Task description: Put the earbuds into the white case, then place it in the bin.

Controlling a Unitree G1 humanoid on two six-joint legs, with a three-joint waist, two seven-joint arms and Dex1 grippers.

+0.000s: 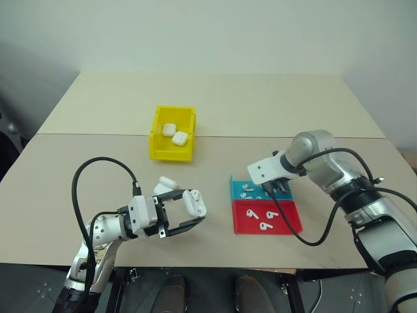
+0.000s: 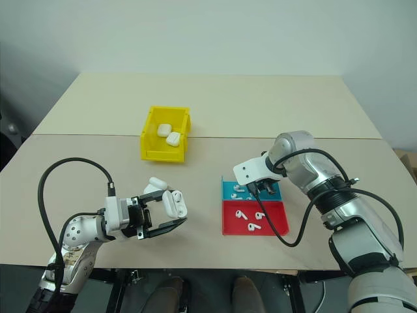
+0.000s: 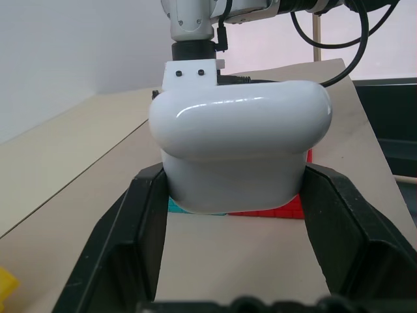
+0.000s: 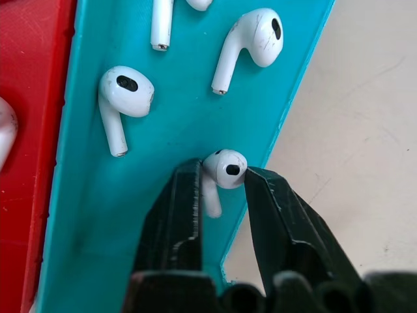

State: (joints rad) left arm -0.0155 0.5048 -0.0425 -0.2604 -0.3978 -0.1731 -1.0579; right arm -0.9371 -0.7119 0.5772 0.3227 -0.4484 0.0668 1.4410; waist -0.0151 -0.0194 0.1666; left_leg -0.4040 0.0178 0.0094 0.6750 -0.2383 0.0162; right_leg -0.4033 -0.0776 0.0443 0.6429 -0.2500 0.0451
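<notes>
Left gripper (image 1: pixel 189 218) clamped white case (image 1: pixel 193 203); right gripper (image 4: pixel 221 179) nearly closed around earbud (image 4: pixel 225 168) at teal tray (image 4: pixel 163 215) edge. Off-center pinch might flick it out.

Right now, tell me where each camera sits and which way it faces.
Left and right eye views: on the head, looking forward and down over the table; both arms show, with the yellow bin, teal tray and red tray.
Left wrist view: along the left gripper, shut on the open white case; faces the trays and right arm.
Right wrist view: looking down along the right gripper, closing round an earbud on the teal tray.
All views share the trays.
</notes>
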